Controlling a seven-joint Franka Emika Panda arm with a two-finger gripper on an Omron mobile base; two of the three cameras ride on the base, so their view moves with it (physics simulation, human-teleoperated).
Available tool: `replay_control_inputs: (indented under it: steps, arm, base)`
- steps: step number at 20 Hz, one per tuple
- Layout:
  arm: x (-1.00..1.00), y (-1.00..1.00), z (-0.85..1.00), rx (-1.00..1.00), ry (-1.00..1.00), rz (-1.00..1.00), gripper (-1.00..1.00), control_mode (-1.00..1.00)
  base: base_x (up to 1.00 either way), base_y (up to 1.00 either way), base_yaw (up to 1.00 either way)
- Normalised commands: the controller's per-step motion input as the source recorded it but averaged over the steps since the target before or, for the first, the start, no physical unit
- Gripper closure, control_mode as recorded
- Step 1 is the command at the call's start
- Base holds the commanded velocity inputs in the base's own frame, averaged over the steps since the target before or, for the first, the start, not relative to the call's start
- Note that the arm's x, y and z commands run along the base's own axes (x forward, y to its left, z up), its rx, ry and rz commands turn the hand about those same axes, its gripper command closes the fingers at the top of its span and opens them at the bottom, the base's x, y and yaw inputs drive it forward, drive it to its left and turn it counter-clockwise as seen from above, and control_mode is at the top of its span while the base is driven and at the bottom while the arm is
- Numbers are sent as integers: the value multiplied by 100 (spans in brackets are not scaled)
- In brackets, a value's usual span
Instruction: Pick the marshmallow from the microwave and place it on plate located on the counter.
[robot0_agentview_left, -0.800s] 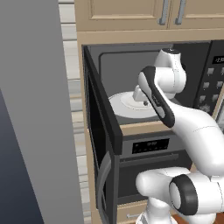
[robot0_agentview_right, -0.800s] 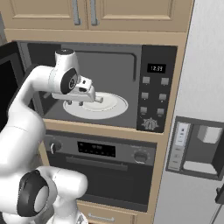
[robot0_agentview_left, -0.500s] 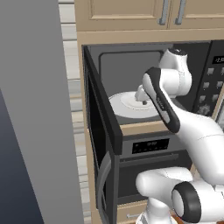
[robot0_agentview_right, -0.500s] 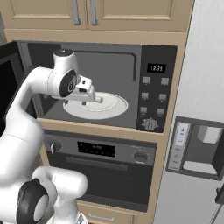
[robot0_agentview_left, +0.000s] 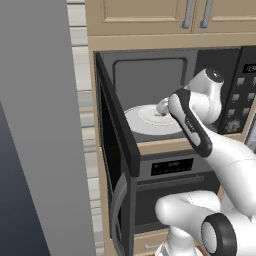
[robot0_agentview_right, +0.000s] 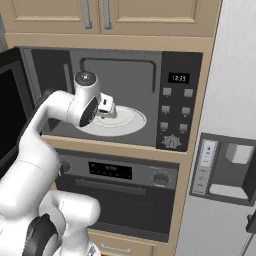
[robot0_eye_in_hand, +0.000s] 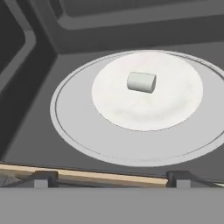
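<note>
White marshmallow (robot0_eye_in_hand: 141, 82), a short cylinder on its side, lies on a white plate on the turntable (robot0_eye_in_hand: 87, 127) inside the microwave (robot0_agentview_right: 180, 55). It is not yet touched.

Left to right in the hand view: dark inner wall of the cavity at the left; then the left fingertip (robot0_eye_in_hand: 43, 177) low in the frame; the turntable's outer ring; the marshmallow slightly above centre; the right fingertip (robot0_eye_in_hand: 183, 177). Both tips sit at the wooden sill in front of the cavity floor, set wide apart, so the jaws read as open with nothing between them.

Left base view: the microwave door (robot0_agentview_left: 116, 150) hangs swung out at the left, the gripper (robot0_agentview_left: 163, 106) is at the cavity mouth over the near edge of the turntable. Right base view: the gripper (robot0_agentview_right: 107, 107) sits just inside the opening, the button panel (robot0_agentview_right: 176, 115) well to its right.

Step in hand, by my judgement: the approach to the pick. Reach is begun, grasp is not.

Next move calls for: advance deeper and lower toward the turntable centre, so that the marshmallow comes between the tips, with the jaws straddling its short axis rather than its length. The lump looks soft, so a light close. Clearance against the cavity roof and the sill needs watching. The other plate and the counter come into play after the withdrawal.
</note>
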Motion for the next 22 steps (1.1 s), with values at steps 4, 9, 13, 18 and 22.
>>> replay_control_inputs:
  steps: [4, 9, 13, 18, 22]
  arm:
    - [82, -24, 6, 3, 4, 0, -100, -100]
    - [71, -23, -1, 0, 5, -1, -100, -100]
    - [52, 0, -30, -3, 0, -3, -100, -100]
    - [37, 9, -51, -13, 0, -4, -100, -100]
    - [25, 10, -34, -11, 0, -7, -100, -100]
  base:
    - [0, 0, 0]
    - [0, 0, 0]
    - [0, 0, 0]
    - [0, 0, 0]
    - [0, 0, 0]
